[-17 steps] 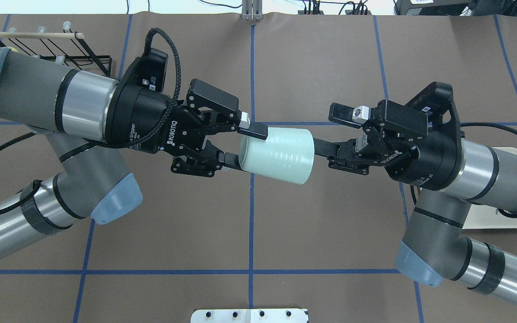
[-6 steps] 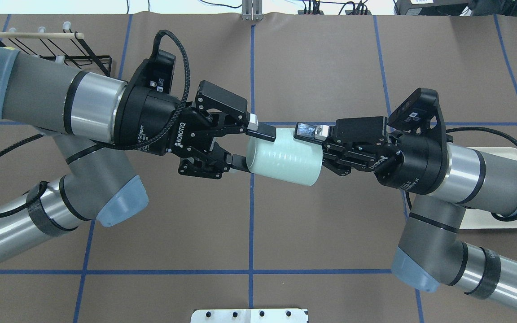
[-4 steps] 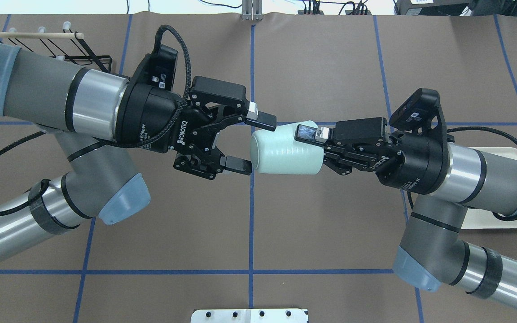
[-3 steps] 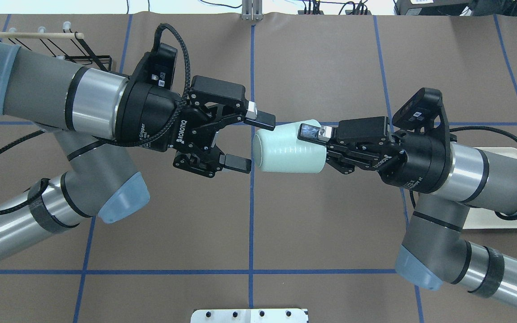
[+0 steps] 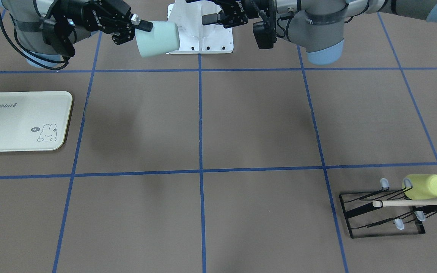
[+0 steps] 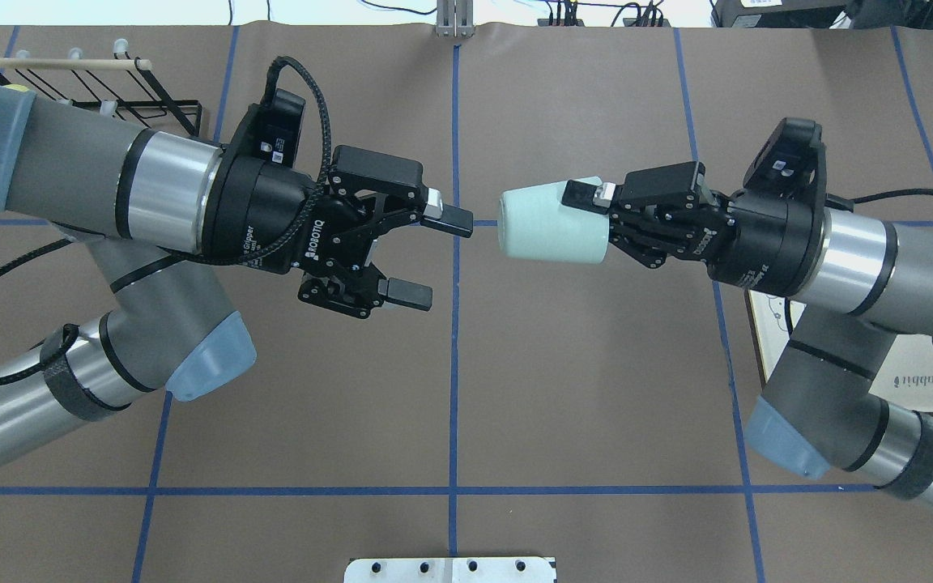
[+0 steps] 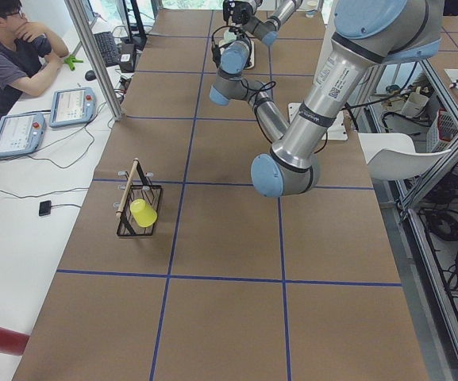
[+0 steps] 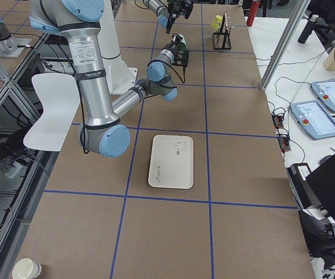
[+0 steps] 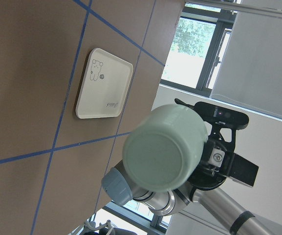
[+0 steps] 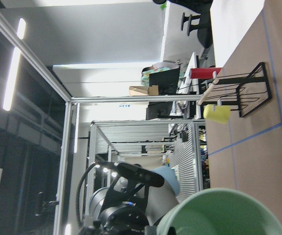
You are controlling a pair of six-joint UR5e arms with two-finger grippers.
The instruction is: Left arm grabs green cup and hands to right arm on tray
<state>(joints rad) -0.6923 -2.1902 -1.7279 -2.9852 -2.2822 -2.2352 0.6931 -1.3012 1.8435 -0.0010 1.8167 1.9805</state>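
Small pale mint-green plastic tumbler (image 6: 547, 225) is held sideways in mid-air at its rim by right gripper (image 6: 581, 207), closed base turned toward spread-jawed left gripper (image 6: 432, 257), apart from it. Pale cream rectangular plastic tray (image 5: 13, 129) is laid flat on counter (image 5: 241, 125).

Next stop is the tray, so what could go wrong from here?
The right tool pinches only the rim end of the green cup, which sticks out sideways; it may pivot or slip in transit. Lying on its side, it could roll on the tray unless turned upright first.
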